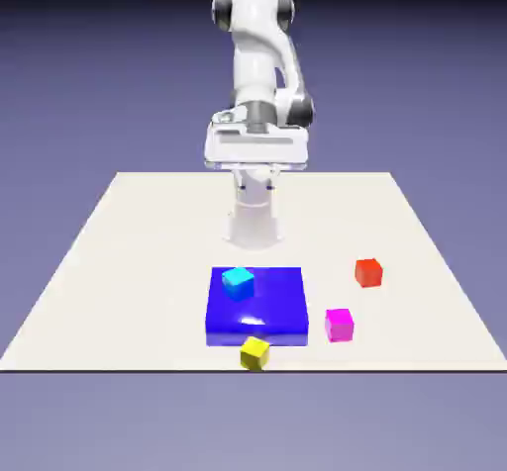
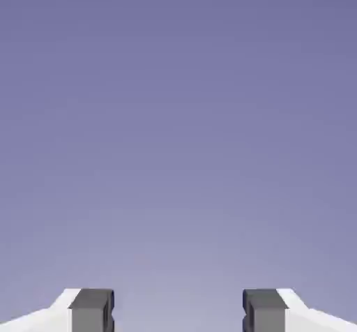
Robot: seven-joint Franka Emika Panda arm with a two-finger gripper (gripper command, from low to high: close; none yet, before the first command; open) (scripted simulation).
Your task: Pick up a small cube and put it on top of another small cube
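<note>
Currently your gripper [image 2: 178, 311] has its fingers spread and holds nothing, likely ready to straddle the red cube [image 1: 368, 273], which sits on the tabletop [image 1: 139, 261] toward the exterior view's right.

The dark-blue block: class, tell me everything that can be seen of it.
The dark-blue block is a wide, flat slab, roughly square on top, with plain glossy sides and no visible parts or markings. It looks smooth, like plastic, though the real material can't be told. It lies flat on the pale table, toward the edge nearest the camera. The small cyan cube sits on its top, left of the middle in the exterior view. The claw is away from it.
</note>
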